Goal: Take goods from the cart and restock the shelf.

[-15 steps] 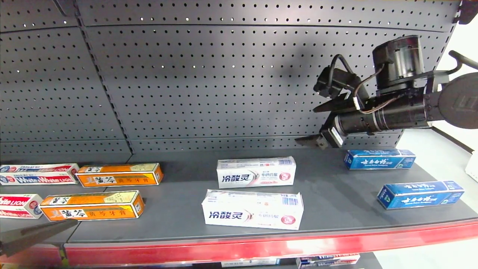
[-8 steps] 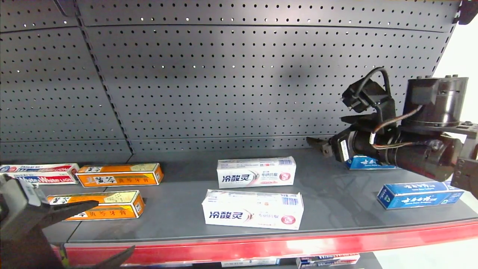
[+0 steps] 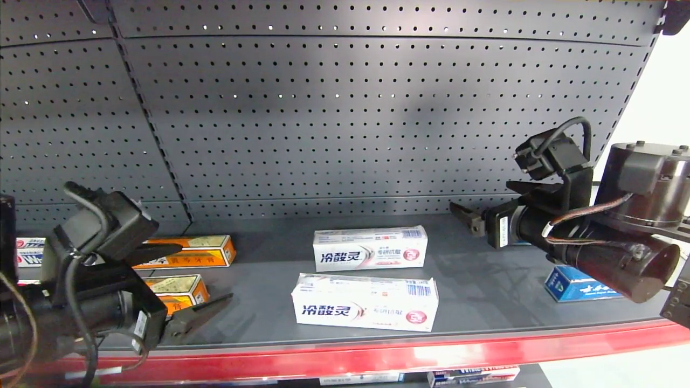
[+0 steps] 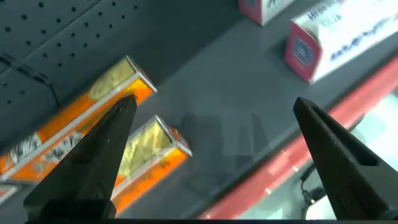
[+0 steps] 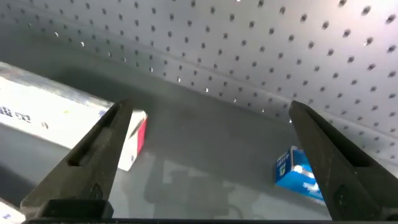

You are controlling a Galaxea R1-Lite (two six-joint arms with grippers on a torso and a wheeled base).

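Observation:
On the grey shelf (image 3: 259,285) lie two white toothpaste boxes (image 3: 370,248) (image 3: 365,302) in the middle. Orange boxes (image 3: 188,252) sit at the left, partly behind my left arm. A blue box (image 3: 574,284) peeks out under my right arm. My left gripper (image 3: 207,271) hovers open and empty beside the front orange box (image 3: 175,288). In the left wrist view the left gripper (image 4: 212,104) stands over the orange boxes (image 4: 155,146). My right gripper (image 3: 463,213) hangs open and empty above the shelf's back right. The right gripper (image 5: 209,107) frames bare shelf between a white box (image 5: 56,121) and a blue box (image 5: 298,171).
A grey pegboard (image 3: 323,118) backs the shelf, and a red lip (image 3: 377,353) runs along its front. Red-and-white boxes (image 3: 24,250) lie at the far left. More boxes (image 3: 474,374) show on the shelf below. Bare shelf lies between the white and blue boxes.
My left arm has come in from the lower left, its open gripper now by the orange boxes. My right arm has shifted a little to the right, covering most of the back blue box.

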